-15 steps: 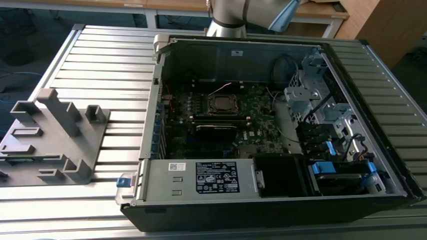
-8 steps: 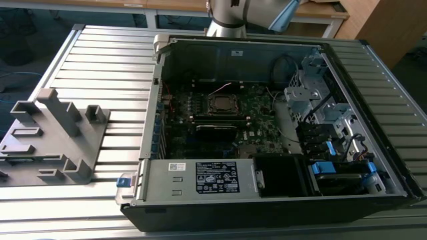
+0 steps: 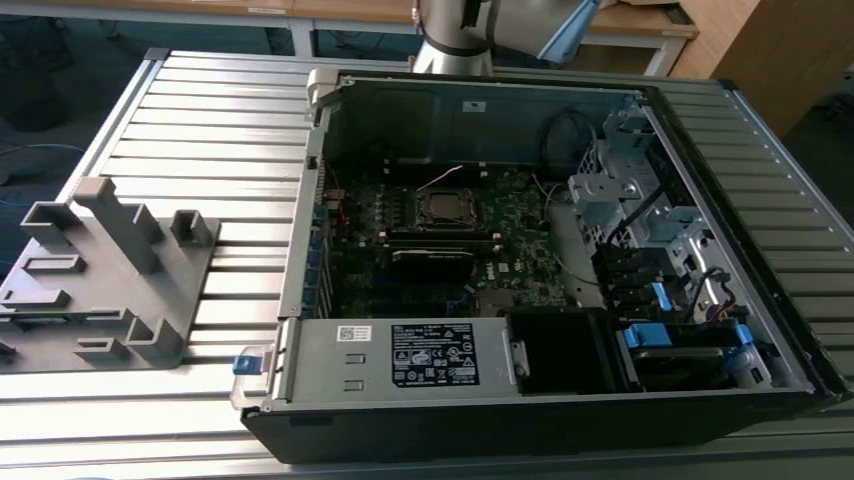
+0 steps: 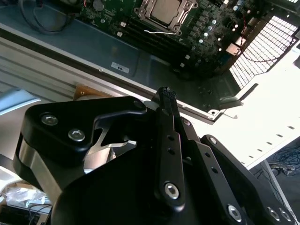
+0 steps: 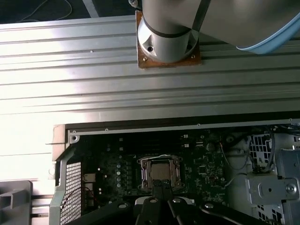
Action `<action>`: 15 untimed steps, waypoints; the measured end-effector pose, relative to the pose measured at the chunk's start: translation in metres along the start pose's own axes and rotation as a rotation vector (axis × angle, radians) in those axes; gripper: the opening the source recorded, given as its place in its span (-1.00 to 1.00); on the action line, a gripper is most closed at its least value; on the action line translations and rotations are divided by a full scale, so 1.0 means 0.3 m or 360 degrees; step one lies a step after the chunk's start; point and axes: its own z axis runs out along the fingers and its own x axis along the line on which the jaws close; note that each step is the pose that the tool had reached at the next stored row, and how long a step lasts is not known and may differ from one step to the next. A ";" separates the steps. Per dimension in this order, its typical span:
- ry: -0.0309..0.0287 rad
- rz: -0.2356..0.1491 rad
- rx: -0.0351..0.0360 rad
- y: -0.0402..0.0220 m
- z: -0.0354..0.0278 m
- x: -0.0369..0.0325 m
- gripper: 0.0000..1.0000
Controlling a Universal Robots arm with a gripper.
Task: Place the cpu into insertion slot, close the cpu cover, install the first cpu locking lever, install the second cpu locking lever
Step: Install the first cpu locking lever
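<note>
The open computer case (image 3: 310, 200) lies on the slatted table with the motherboard (image 3: 523, 228) facing up. The insertion slot (image 3: 443, 207) sits near the board's middle. Inside it the cpu (image 5: 161, 170) shows its dull grey-brown face, also visible in the second wrist view (image 4: 166, 7). The silver cpu cover (image 5: 146, 171) lies flat around the chip, its frame (image 4: 149, 14) framing the face. My gripper (image 5: 161, 187) hovers above the case, apart from the socket, its black fingers (image 4: 165, 101) pressed together with nothing between them. I cannot tell how the locking levers stand.
A labelled grey power-supply box (image 3: 400, 355) fills the case's near end. Metal drive bays (image 3: 641, 200) and cables line the exterior view's right. A grey fixture (image 3: 107, 270) stands on the table at the exterior view's left. The arm's base (image 5: 168, 33) is bolted beyond the case.
</note>
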 end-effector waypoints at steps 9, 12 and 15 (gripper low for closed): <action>0.00001 0.0000 0.0000 0.000 0.000 0.000 -0.79; 0.00000 0.0000 0.0000 -0.001 0.006 0.000 -0.79; -0.00001 0.0000 0.0000 -0.006 0.022 -0.001 -0.79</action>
